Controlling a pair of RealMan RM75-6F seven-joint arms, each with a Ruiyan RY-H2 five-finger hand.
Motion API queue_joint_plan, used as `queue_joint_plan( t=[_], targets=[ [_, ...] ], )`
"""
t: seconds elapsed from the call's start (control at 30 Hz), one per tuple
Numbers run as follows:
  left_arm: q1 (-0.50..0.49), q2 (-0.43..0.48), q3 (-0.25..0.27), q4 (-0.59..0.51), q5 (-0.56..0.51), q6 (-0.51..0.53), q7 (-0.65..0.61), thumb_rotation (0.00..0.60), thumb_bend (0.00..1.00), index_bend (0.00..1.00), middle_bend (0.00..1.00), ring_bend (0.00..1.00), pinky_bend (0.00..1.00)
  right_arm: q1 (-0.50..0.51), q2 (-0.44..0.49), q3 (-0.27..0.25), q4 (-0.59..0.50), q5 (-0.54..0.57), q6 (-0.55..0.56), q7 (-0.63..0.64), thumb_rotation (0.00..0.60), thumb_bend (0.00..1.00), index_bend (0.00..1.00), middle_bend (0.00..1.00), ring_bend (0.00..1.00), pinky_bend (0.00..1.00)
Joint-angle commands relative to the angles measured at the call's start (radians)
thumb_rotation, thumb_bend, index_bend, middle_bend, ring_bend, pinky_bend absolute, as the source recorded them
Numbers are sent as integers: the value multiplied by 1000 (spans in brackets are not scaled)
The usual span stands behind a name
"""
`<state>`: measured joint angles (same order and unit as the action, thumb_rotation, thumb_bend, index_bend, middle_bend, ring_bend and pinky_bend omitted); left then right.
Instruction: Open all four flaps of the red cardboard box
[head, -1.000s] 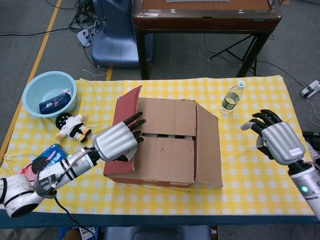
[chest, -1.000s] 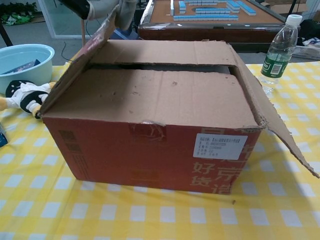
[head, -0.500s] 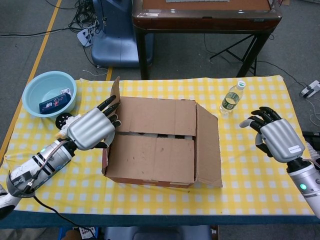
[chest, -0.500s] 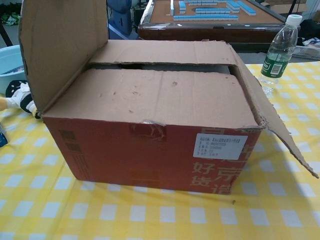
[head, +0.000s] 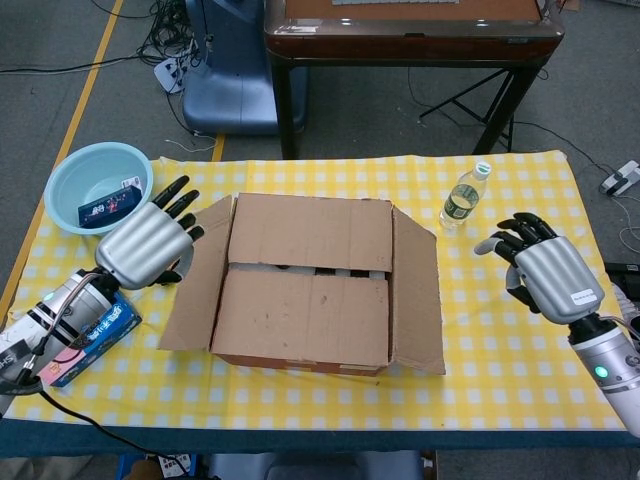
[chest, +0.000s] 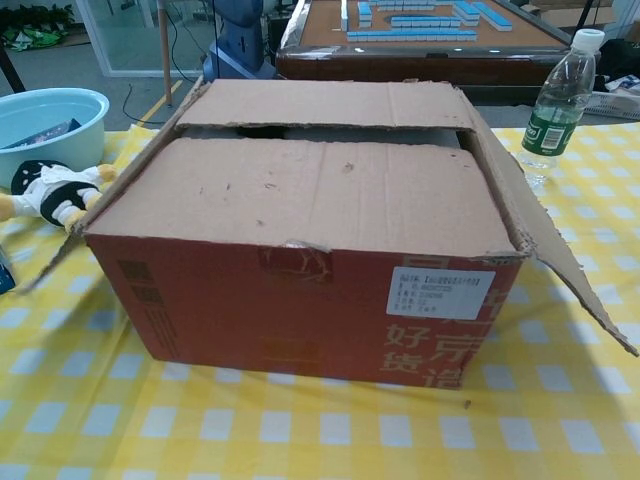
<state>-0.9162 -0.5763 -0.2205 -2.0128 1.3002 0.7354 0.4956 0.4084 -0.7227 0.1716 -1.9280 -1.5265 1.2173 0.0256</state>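
Note:
The red cardboard box (head: 310, 300) (chest: 300, 300) stands mid-table. Its left flap (head: 195, 280) and right flap (head: 415, 295) lie folded outward and down. The far flap (head: 310, 232) and near flap (head: 305, 315) lie flat over the top with a narrow gap between them. My left hand (head: 145, 245) hovers just left of the left flap, fingers spread, holding nothing. My right hand (head: 540, 270) floats well to the right of the box, fingers apart and empty. Neither hand shows in the chest view.
A light blue basin (head: 98, 186) sits at the back left with a small doll (chest: 50, 192) beside it. A blue snack packet (head: 95, 335) lies under my left forearm. A water bottle (head: 462, 197) (chest: 560, 95) stands right of the box.
The left flap swung from leaning over the box, through upright, to folded down outward. My left hand moved left off the box top. The right hand barely shifted.

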Motion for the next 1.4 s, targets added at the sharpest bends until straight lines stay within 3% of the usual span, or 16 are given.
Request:
queue_joint_plan(
  t=[0.03, 0.1, 0.27, 0.47, 0.63, 0.83, 1.2, 1.4],
  targets=[
    [11, -20, 9, 9, -23, 5, 10, 200, 737, 524, 427, 119, 0, 5, -2, -3, -6, -1, -11, -13, 600, 976, 360, 384, 207, 142],
    [25, -49, 13, 15, -51, 26, -2, 200, 736, 515, 427, 119, 0, 11, -5, -7, -12, -5, -26, -28, 600, 949, 359, 384, 207, 146],
    [66, -132, 16, 46, -141, 90, -65, 203, 730, 460, 421, 120, 0, 29, -8, -15, -24, -9, -68, -57, 600, 761, 339, 384, 207, 159],
    [138, -229, 26, 121, -172, 221, -110, 209, 555, 320, 332, 120, 0, 48, -23, -12, -29, -1, -93, -84, 600, 550, 287, 342, 207, 162],
    [208, -279, 35, 152, -176, 310, -184, 235, 442, 261, 282, 120, 0, 92, -56, 1, -36, 38, -152, -134, 600, 416, 166, 231, 162, 163],
    [286, -312, 66, 170, -150, 388, -225, 359, 425, 249, 256, 120, 0, 176, -124, 32, -26, 121, -245, -198, 600, 371, 65, 124, 87, 163],
    [383, -324, 112, 175, -60, 477, -236, 363, 425, 246, 234, 120, 0, 336, -269, 68, 47, 316, -388, -323, 600, 315, 0, 30, 1, 152],
    [405, -329, 123, 170, -23, 487, -233, 404, 425, 243, 233, 120, 0, 403, -351, 64, 104, 402, -419, -383, 600, 301, 0, 19, 0, 131]
  ],
)
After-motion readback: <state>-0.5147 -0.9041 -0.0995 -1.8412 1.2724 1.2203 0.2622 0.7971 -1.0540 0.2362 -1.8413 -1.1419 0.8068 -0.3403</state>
